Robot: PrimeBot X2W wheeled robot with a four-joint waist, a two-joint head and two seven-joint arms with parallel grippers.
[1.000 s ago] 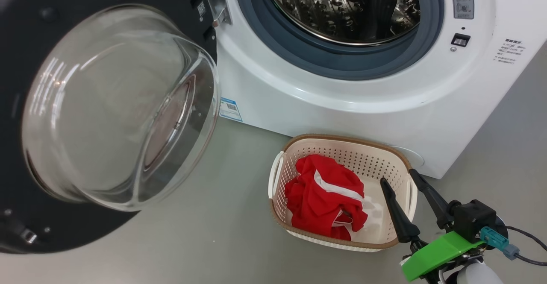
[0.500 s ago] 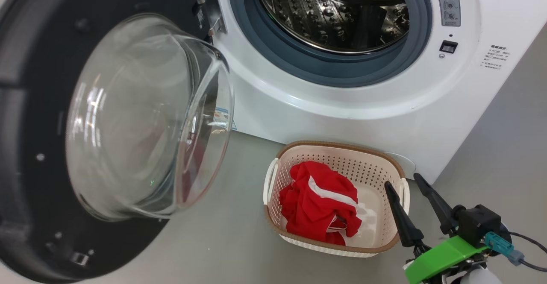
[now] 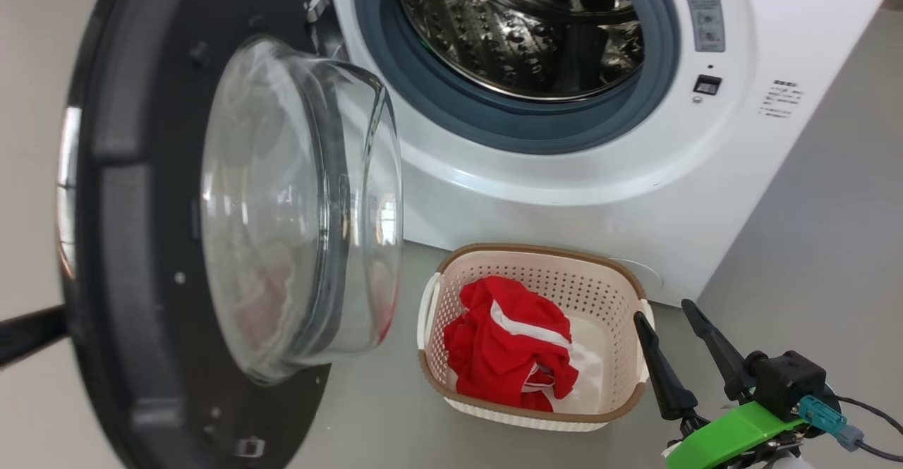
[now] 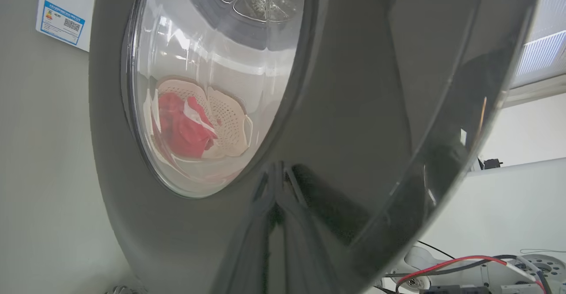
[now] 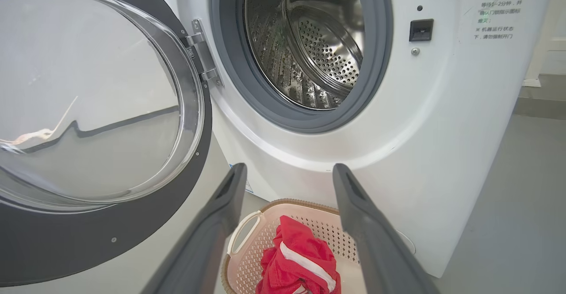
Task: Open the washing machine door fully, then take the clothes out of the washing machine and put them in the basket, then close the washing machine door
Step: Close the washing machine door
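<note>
your right fingers [image 3: 659, 367] sat wide open, basket [image 3: 536, 254] of clothes [image 3: 508, 352] just past them, left fingers [image 4: 283, 258] closed against door [image 4: 376, 86]

We take the washing machine [image 3: 564, 194] as reference. The washing machine door [image 3: 127, 243] stands swung out to its left, hinged beside the drum opening [image 3: 515, 32]. The basket [image 3: 536, 252] sits on the floor [image 3: 374, 412] just before the machine's front, below the opening and right of the door. The clothes [image 3: 504, 356] lie in the basket, toward its left side. The right gripper [image 3: 663, 312] hangs at the basket's right edge. The left gripper [image 4: 277, 214] meets the door's face turned away from the machine.
</note>
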